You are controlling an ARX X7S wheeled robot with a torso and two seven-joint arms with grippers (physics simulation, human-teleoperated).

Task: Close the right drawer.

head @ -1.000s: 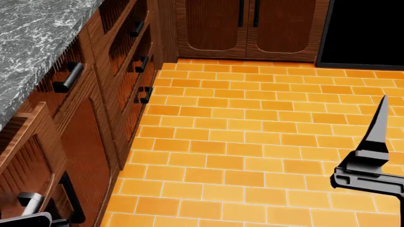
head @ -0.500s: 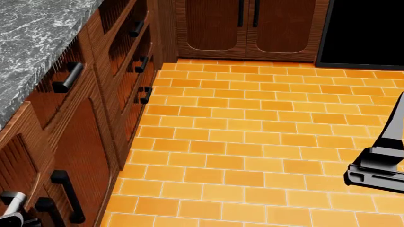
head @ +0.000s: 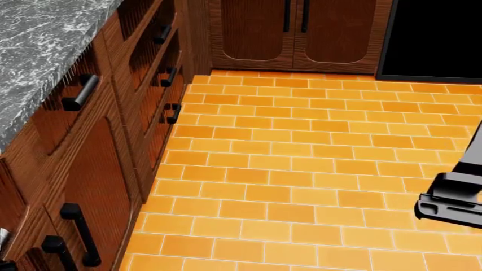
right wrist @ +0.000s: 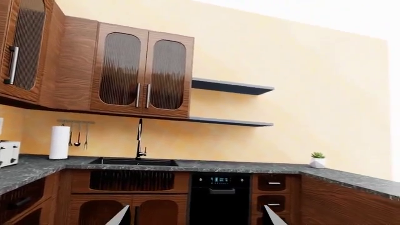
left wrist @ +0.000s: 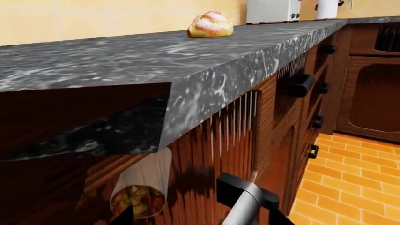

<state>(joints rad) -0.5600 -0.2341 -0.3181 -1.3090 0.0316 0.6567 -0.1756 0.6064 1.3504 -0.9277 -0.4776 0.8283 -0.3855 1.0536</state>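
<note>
Through your left wrist camera, the right drawer shows a ribbed reddish-brown front tucked under the speckled grey stone counter, its round silvery bar handle on black mounts. The left gripper has fingertips spread either side of that handle.

From the head, the drawer sits at your far left above glossy orange floor tiles.

On the right wrist camera, the right gripper has pale fingers apart, holding nothing.
</note>
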